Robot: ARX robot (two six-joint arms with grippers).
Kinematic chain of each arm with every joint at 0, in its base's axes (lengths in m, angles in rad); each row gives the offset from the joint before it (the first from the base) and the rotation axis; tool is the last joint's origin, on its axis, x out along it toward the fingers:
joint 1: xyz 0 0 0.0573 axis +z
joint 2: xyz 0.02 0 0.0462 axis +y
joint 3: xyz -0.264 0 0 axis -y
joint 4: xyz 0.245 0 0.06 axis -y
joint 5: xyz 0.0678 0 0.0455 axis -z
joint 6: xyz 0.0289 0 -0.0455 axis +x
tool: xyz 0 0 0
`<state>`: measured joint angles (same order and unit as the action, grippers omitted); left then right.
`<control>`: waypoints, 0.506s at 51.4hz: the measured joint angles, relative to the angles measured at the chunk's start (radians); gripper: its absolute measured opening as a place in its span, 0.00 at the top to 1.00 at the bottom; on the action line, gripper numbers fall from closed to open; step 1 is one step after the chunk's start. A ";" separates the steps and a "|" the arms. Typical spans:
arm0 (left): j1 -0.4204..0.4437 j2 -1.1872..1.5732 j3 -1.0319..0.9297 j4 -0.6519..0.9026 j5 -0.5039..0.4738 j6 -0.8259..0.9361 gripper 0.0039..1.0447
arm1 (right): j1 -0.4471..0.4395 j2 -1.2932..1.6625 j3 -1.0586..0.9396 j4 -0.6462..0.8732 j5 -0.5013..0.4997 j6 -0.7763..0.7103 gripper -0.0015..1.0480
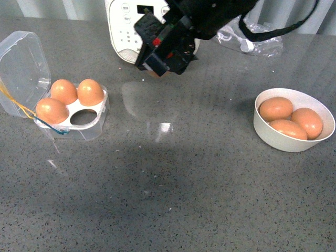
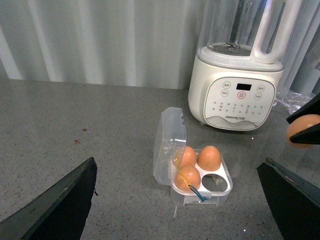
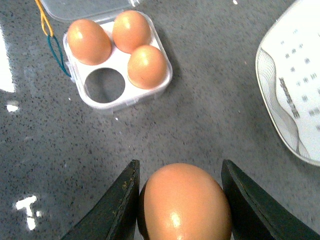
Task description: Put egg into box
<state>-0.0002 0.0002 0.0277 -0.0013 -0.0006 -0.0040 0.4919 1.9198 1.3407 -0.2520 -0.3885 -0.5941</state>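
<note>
**A:** What does the right end effector (image 3: 181, 192) hold?

**B:** It is clenched on the egg (image 3: 184, 212). A dark finger (image 3: 119, 202) presses each side, and the egg hangs above the grey surface (image 3: 225, 105).

**A:** And the box (image 3: 131, 103)?

**B:** It sits on the surface, well apart from the egg, with its lid (image 1: 23, 63) open. Three eggs (image 3: 89, 41) are seated in it and one slot (image 3: 104, 85) is vacant.

**A:** And the left end effector (image 2: 175, 164)?

**B:** Its fingers are spread wide, grasping nothing, and it faces the box.
</note>
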 joint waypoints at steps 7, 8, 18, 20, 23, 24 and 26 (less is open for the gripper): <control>0.000 0.000 0.000 0.000 0.000 0.000 0.06 | 0.038 0.058 0.059 -0.001 -0.026 -0.021 0.60; 0.000 0.000 0.000 0.000 0.000 0.000 0.06 | 0.044 0.068 0.068 -0.001 -0.031 -0.021 0.60; 0.000 0.000 0.000 0.000 0.000 0.000 0.06 | 0.095 0.131 0.122 0.000 -0.062 -0.019 0.60; 0.000 0.000 0.000 0.000 0.000 0.000 0.06 | 0.104 0.139 0.127 0.004 -0.061 -0.019 0.60; 0.000 0.000 0.000 0.000 0.000 0.000 0.06 | 0.118 0.154 0.134 0.016 -0.051 -0.012 0.60; 0.000 0.000 0.000 0.000 0.000 0.000 0.06 | 0.123 0.161 0.137 0.019 -0.045 -0.009 0.60; 0.000 0.000 0.000 0.000 0.000 0.000 0.06 | 0.131 0.169 0.140 0.019 -0.038 -0.003 0.60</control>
<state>-0.0002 0.0002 0.0277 -0.0013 -0.0006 -0.0040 0.6228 2.0884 1.4811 -0.2325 -0.4263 -0.5972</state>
